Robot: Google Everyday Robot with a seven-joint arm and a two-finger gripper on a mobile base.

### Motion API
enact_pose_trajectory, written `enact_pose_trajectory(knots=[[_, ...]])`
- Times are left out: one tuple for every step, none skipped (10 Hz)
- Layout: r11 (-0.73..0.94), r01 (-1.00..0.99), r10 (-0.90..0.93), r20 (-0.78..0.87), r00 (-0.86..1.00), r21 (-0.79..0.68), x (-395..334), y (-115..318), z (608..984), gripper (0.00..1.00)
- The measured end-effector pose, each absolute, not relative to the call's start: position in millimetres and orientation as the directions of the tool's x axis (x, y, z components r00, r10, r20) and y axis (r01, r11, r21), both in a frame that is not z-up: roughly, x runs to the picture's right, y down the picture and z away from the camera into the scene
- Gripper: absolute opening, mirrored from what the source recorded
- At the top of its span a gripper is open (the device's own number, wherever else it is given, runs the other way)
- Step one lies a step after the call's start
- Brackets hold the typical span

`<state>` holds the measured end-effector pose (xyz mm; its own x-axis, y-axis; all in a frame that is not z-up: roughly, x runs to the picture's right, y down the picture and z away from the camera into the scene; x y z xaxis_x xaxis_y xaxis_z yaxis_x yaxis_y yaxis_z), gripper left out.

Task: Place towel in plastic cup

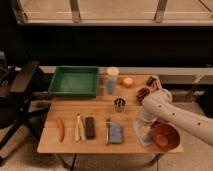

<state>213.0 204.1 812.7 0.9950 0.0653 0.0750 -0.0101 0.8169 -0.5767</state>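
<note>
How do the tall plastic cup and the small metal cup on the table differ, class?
The plastic cup is tall, pale and translucent; the metal cup is short, dark and shiny. The plastic cup stands beside the green tray, the metal cup nearer the middle of the table. Both stand upright. The gripper is low over the towel, away from both.

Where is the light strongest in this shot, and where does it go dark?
Camera view: brightest on the white arm and the wooden table; the wall behind the table is almost black. Camera view: the plastic cup stands pale below that dark band; the gripper, low over the towel beside the red bowl, sits in the arm's shade.
</note>
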Motion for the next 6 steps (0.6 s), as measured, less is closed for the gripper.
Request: enact_pose_trajectory(knots=[[0.810, 0.000, 0.058, 0.081, 0.995, -0.586, 218, 204, 816, 0.80], [0.804, 0.001, 0.060, 0.083, 0.995, -0.594, 221, 204, 818, 0.80], [0.801, -0.003, 0.065, 0.081, 0.995, -0.599, 225, 205, 820, 0.80], [0.797, -0.005, 0.067, 0.081, 0.994, -0.604, 227, 206, 823, 0.80], [0.795, -0.005, 0.068, 0.080, 0.994, -0.607, 228, 208, 826, 0.80], [0.792, -0.003, 0.065, 0.078, 0.995, -0.610, 229, 210, 829, 0.80]])
